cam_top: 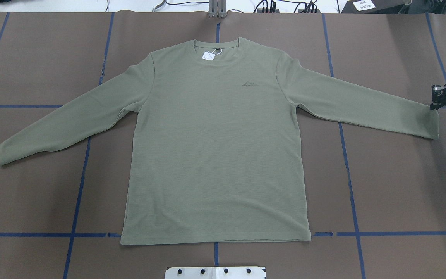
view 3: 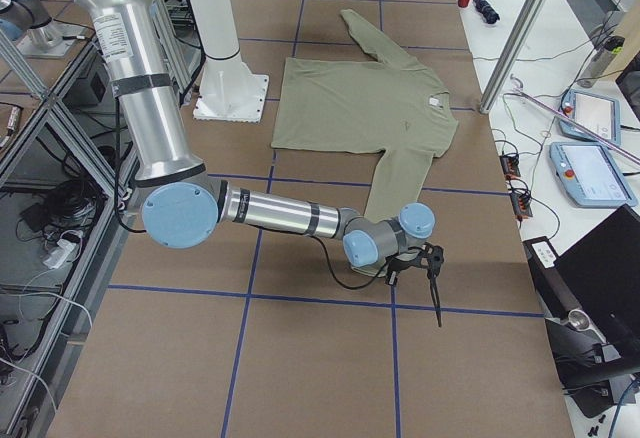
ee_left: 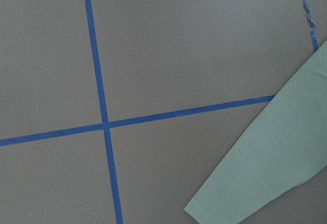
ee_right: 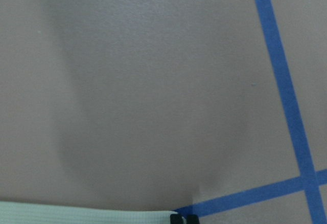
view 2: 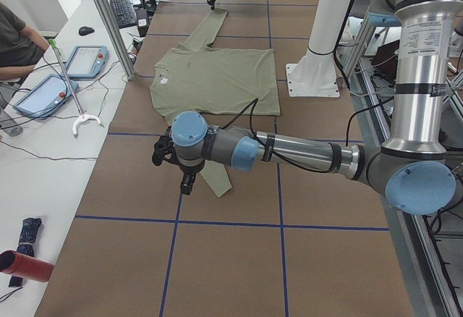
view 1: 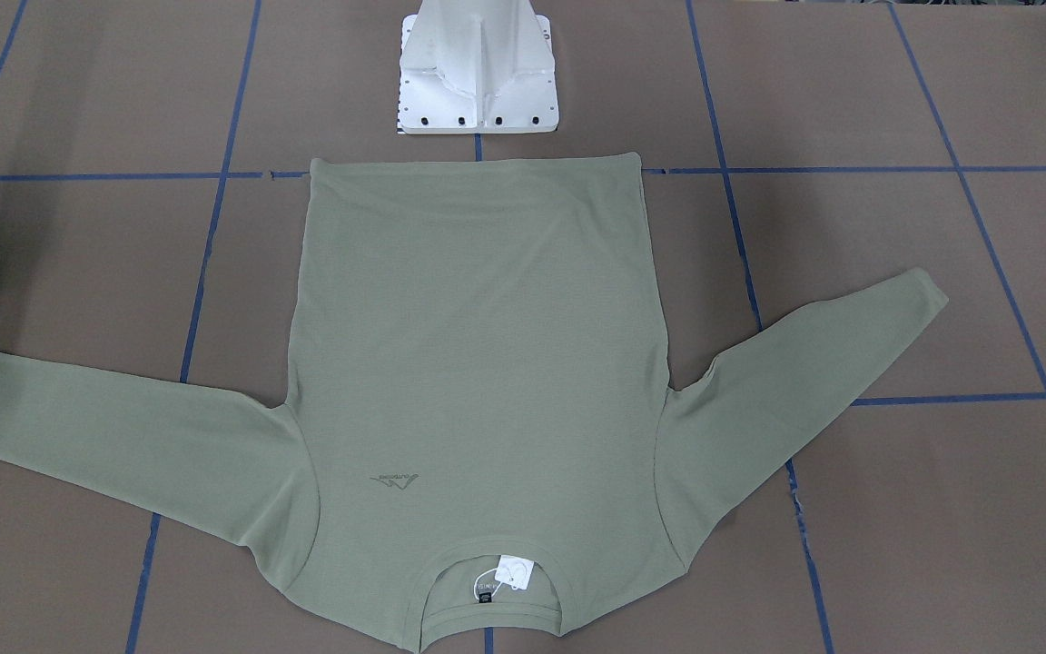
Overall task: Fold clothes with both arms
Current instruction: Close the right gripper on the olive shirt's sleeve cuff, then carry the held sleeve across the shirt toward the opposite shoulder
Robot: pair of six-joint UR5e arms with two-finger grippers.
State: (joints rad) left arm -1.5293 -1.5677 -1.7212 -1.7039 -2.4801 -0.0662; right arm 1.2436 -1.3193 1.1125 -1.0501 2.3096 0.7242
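1 shirt point(cam_top: 215, 147) flat, face up, collar point(cam_top: 223, 54) pointing away from base point(cam_top: 215, 272).

The right gripper point(view 3: 434, 288) hangs by the shirt's point(view 3: 350, 108) sleeve.

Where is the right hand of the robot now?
In the overhead view, the right hand is at the right edge, beside a sleeve cuff of the shirt.

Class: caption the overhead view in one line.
Green shirt spread flat on the table, right gripper beside one cuff.
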